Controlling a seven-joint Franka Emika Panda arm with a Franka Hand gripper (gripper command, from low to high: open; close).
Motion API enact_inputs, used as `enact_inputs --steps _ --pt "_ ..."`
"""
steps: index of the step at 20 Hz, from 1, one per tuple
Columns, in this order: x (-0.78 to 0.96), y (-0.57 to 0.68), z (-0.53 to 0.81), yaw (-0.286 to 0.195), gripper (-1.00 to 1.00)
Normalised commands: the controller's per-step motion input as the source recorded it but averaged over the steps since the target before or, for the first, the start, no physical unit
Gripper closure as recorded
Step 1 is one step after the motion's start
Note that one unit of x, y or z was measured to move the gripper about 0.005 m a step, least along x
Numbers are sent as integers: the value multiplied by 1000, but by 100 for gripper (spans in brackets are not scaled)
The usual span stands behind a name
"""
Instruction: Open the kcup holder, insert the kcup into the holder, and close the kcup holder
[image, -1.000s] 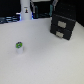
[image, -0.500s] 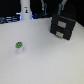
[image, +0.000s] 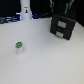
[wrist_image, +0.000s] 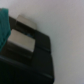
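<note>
End effector above kcup holder, grip state unclear, kcup well apart on table

Holder at the exterior view's right, on the table; kcup well apart, leftward and nearer.
</note>
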Motion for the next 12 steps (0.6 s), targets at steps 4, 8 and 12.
enact_inputs --steps 4,8,12 --pt "-205 575 -283 -198 -100" --pt "-203 493 -360 -186 -100" --pt "-203 455 -372 -171 -100"
